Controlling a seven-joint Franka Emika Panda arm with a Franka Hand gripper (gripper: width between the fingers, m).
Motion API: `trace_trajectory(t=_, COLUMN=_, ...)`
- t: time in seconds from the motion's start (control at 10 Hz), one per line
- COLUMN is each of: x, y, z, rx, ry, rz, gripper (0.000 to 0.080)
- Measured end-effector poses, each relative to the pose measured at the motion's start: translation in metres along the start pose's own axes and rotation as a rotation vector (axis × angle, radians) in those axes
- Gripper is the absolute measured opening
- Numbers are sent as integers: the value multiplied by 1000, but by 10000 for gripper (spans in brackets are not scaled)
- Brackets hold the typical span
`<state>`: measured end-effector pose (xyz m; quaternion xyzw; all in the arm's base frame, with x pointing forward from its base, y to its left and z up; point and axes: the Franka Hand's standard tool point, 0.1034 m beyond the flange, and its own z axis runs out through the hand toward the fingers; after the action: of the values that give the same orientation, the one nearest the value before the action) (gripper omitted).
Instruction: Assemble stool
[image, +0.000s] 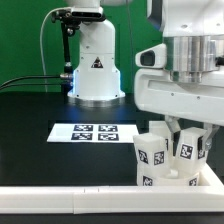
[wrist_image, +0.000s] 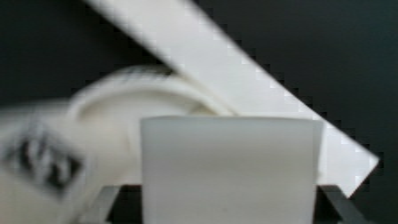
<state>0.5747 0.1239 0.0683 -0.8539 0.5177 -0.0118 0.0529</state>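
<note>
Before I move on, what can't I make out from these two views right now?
- Number of legs: back ones are partly hidden by the front ones.
- Round seat, wrist view: blurred, half covered by the leg.
- Tags, wrist view: smeared, unreadable.
- Marker board: tags too small.
</note>
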Motion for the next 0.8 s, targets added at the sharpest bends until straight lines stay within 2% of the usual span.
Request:
trace_trajectory(t=0.3, x=0, y=0, z=1, rx=1, ry=-4, rz=143, gripper=340)
trace_trajectory(t=0.5, x=2, y=-1, z=-1, rx=17, ry=-34, rz=428, gripper=340)
trace_trajectory(t=0.8, x=2, y=-1, z=1, rx=29, ry=-79, rz=867, gripper=340)
